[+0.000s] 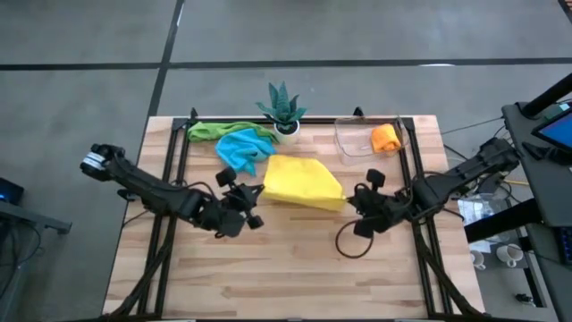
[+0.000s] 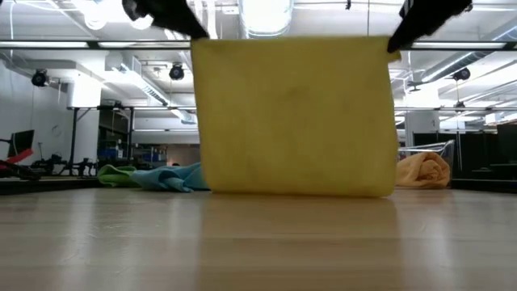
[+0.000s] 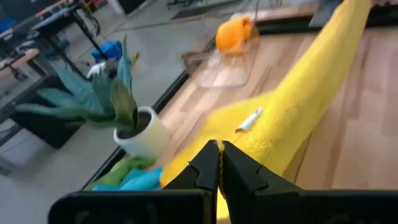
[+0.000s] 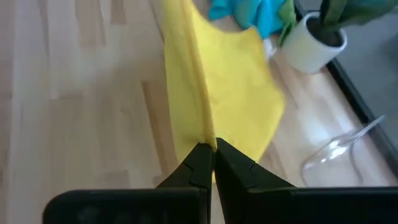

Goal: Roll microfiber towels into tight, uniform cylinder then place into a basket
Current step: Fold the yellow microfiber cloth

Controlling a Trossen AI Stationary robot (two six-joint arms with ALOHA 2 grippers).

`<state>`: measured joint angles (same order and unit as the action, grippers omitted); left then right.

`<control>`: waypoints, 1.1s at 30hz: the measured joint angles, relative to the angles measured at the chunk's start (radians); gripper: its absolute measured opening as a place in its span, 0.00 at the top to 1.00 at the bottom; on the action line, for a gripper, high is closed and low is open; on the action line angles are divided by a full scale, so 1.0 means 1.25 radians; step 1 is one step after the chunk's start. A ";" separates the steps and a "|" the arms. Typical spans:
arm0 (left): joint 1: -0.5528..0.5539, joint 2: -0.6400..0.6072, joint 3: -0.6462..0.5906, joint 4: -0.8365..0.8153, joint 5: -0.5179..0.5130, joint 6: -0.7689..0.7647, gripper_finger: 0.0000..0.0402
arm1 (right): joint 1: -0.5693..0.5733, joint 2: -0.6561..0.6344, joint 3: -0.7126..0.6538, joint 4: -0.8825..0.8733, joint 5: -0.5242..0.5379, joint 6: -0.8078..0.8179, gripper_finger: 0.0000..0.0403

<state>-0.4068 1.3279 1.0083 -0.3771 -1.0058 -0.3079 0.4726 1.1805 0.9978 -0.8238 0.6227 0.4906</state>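
High view: one orange rolled cloth [image 1: 385, 137] sits in the clear plastic basket [image 1: 350, 143] upper right; both grippers, left [image 1: 254, 191] and right [image 1: 352, 202], pinch the soft yellow microfiber towel [image 1: 302, 182], unrolled; green [image 1: 210, 131] and blue [image 1: 243, 147] cloths remain.

Plain bright yellow square microfiber towel [image 1: 302, 182], white tag on it. Crumpled light blue cloth [image 1: 243, 149] and lime green cloth [image 1: 214, 131], both plain. Orange rolled towel [image 1: 385, 137] in clear see-through plastic bin [image 1: 353, 143]. Dark green spiky plant [image 1: 281, 104], white round pot [image 3: 144, 132]. Pale striped wood-plank tabletop [image 1: 295, 259]. Black grippers.
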 joint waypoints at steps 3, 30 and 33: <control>0.006 -0.015 0.053 0.002 -0.018 0.085 1.00 | -0.006 0.000 0.066 -0.053 0.049 -0.028 0.98; 0.434 -0.071 0.273 0.106 0.231 0.468 1.00 | -0.368 -0.012 0.400 -0.215 0.187 -0.433 0.98; 0.340 -0.076 0.222 0.108 0.161 0.460 1.00 | -0.297 -0.012 0.375 -0.256 0.173 -0.356 0.98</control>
<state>0.0184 1.2332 1.2855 -0.2416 -0.8048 0.2674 0.1008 1.1656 1.4666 -1.1432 0.8384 0.0451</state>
